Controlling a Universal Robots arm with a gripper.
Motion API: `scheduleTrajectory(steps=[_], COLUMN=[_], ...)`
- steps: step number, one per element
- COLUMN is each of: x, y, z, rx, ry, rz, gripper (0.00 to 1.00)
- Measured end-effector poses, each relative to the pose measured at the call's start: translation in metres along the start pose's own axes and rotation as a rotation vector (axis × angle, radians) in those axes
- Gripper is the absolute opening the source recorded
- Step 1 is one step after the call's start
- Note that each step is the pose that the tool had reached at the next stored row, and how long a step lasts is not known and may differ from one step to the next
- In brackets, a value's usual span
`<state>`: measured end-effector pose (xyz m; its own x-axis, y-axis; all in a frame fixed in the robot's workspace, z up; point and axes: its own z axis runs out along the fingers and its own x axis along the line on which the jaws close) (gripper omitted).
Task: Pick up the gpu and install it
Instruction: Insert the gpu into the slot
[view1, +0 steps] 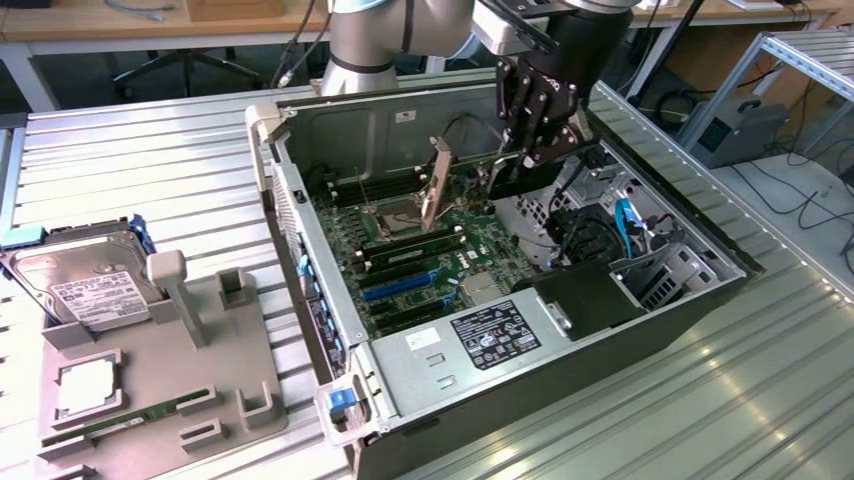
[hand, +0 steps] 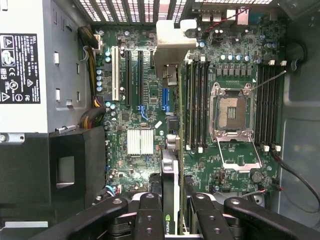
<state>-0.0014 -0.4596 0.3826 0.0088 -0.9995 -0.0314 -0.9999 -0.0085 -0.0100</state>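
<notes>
On my feed the arm's thick silver-grey metal tube (view1: 363, 45) has pale blue trim at the joint. A white bracket (view1: 497, 38) sits beside the black cylindrical wrist housing (view1: 581, 40). The matte black jointed-link gripper (view1: 545, 152) shows round pivot pins (hand: 118, 201) and small recessed screw holes.

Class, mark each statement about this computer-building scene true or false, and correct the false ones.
1. The gripper grips the graphics card. True.
2. The hard drive lies inside the computer. False: the hard drive lies on the grey tray, outside the computer case, on the exterior view's left.
3. A cooler covers the processor socket. False: the processor socket is uncovered.
4. The computer case is open, showing the motherboard. True.
5. A green memory stick lies on the grey tray. True.
</notes>
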Motion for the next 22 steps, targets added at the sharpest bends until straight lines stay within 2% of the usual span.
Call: scheduleTrajectory(steps=[5,15,22], x=[0.000,0.000,0.000], y=[0.0006,0.0099,0.0103], z=[0.0004,0.0018,0.0018], rx=[0.0001,0.0001,0.0000], ry=[-0.0002,-0.0001,-0.0001], rz=[0.000,0.001,0.001], gripper=[0.27,0.27,0.27])
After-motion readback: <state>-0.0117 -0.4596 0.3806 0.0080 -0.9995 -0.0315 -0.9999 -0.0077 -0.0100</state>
